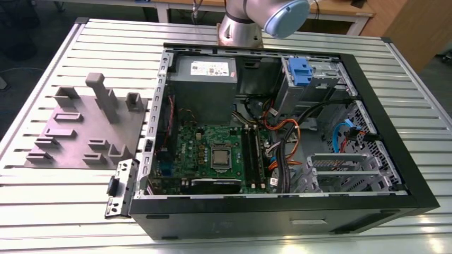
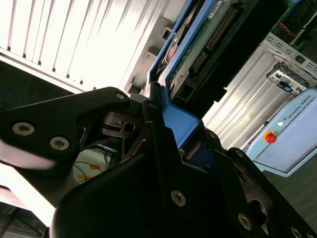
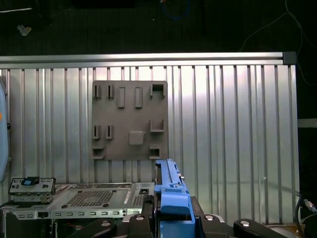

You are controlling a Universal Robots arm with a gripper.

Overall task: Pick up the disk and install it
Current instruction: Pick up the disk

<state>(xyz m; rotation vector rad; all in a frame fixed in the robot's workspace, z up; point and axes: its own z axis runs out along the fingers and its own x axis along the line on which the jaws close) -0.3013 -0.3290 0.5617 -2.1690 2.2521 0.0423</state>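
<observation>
Above slatted aluminium table (image 1: 63, 222), beside open computer case (image 1: 282, 214), found disk (image 2: 184, 79) clamped edge-on in gripper (image 2: 168, 134), jaws narrow on its blue carrier frame (image 3: 170, 196). Saw no contact with table or case. Judged stiff, fairly heavy, shock-sensitive; plastic rails likely slick. Rated frame edges safest hold; advised against pressing exposed circuit board (image 2: 213, 29).

Hand (image 3: 171, 223) tight on the disk (image 3: 167, 176)

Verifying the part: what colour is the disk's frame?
The carrier frame is blue; best in the first wrist view.
</observation>
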